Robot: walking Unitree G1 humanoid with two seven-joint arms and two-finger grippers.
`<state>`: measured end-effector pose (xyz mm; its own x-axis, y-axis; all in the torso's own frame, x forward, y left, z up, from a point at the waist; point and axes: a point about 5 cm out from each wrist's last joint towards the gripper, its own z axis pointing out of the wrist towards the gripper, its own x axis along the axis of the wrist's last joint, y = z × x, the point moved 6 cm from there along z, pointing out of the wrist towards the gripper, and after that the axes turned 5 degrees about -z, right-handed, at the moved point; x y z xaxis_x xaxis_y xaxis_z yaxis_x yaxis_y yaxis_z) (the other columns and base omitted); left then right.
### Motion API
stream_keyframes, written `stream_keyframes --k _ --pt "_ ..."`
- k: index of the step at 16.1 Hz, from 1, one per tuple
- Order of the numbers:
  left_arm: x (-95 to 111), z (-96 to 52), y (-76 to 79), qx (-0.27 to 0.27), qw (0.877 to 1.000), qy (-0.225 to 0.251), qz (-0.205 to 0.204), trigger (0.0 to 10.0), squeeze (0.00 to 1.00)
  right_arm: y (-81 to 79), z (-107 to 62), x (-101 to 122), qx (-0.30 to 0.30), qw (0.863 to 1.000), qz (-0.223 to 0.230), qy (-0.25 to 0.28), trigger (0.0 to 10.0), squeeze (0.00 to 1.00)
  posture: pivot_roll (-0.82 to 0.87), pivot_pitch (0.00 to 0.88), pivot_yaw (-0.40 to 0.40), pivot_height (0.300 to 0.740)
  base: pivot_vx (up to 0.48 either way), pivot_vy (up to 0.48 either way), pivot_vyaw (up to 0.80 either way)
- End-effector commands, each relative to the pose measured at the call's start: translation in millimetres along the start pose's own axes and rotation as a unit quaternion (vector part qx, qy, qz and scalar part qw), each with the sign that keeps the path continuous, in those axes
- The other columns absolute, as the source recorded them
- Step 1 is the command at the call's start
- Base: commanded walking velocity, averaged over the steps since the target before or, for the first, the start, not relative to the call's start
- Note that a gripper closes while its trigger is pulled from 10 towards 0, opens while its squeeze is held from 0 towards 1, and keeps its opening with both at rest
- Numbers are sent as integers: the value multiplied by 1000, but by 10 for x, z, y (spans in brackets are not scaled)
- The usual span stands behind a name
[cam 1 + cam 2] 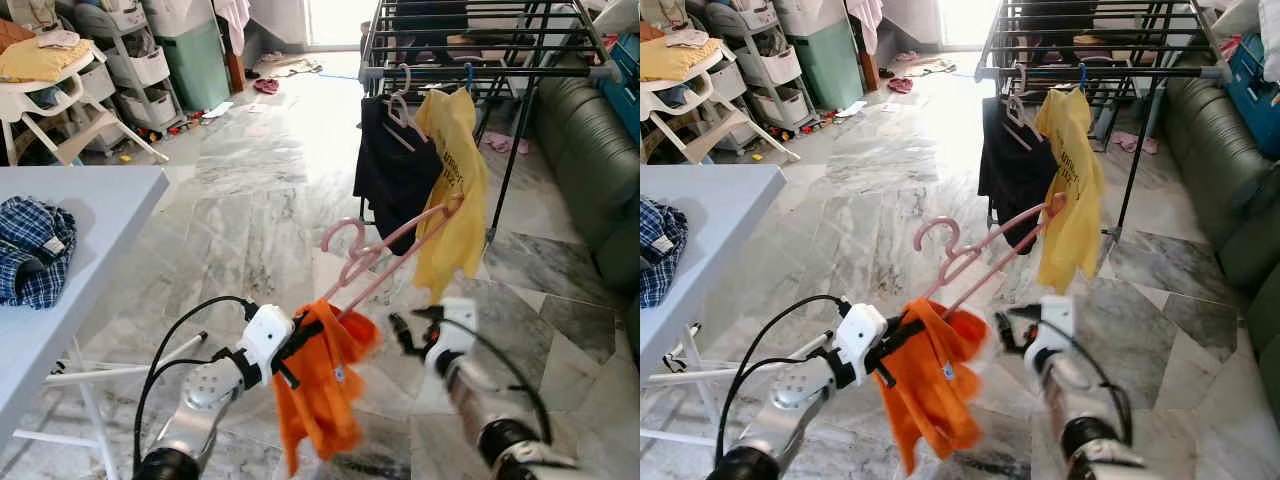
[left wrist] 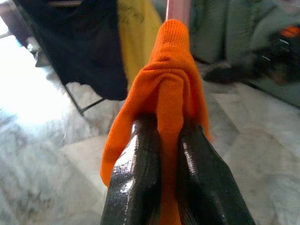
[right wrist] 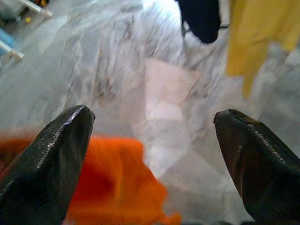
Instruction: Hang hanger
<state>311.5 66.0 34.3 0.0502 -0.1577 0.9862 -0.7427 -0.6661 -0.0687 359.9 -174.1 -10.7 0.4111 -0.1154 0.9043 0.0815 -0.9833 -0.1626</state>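
Note:
My left gripper (image 1: 300,340) is shut on an orange garment (image 1: 320,385) that hangs on a pink hanger (image 1: 438,217). The hanger slants up and right toward the drying rack (image 1: 480,50). In the left wrist view both black fingers (image 2: 136,173) pinch a fold of the orange cloth (image 2: 171,79). My right gripper (image 1: 405,330) is open just right of the garment, blurred, and its fingers (image 3: 51,150) stand wide apart with nothing between them. On the rack's front bar hang a black garment (image 1: 395,170) and a yellow shirt (image 1: 455,170) on hangers.
A grey table (image 1: 90,210) with a plaid shirt (image 1: 30,250) stands at my left. A green sofa (image 1: 590,150) runs along the right behind the rack. A white high chair (image 1: 50,90) and storage drawers (image 1: 140,60) are far left. Marble floor lies between.

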Motion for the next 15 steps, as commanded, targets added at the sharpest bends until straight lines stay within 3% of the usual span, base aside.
stream_keyframes --k 1,5,8,10,15 --pt "154 -4 -25 -10 1000 20 12 0 0 20 34 148 5 1000 9 15 10000 0 -82 0 90 740 0 0 0" --pt "259 -19 -91 -10 999 27 21 0 0 -28 28 195 56 998 20 13 10000 0 -80 0 90 740 0 0 0" --pt "295 -13 -111 -9 999 29 24 0 0 -165 16 191 105 994 40 15 10000 0 -80 0 92 740 0 0 0" --pt "334 -1 -100 -13 999 31 26 0 0 -385 -76 45 192 980 49 -1 10000 0 -80 0 98 740 0 0 0" --pt "461 27 -73 -22 998 45 36 0 0 -612 -149 -99 254 966 40 -25 10000 0 -76 0 102 740 0 0 0"
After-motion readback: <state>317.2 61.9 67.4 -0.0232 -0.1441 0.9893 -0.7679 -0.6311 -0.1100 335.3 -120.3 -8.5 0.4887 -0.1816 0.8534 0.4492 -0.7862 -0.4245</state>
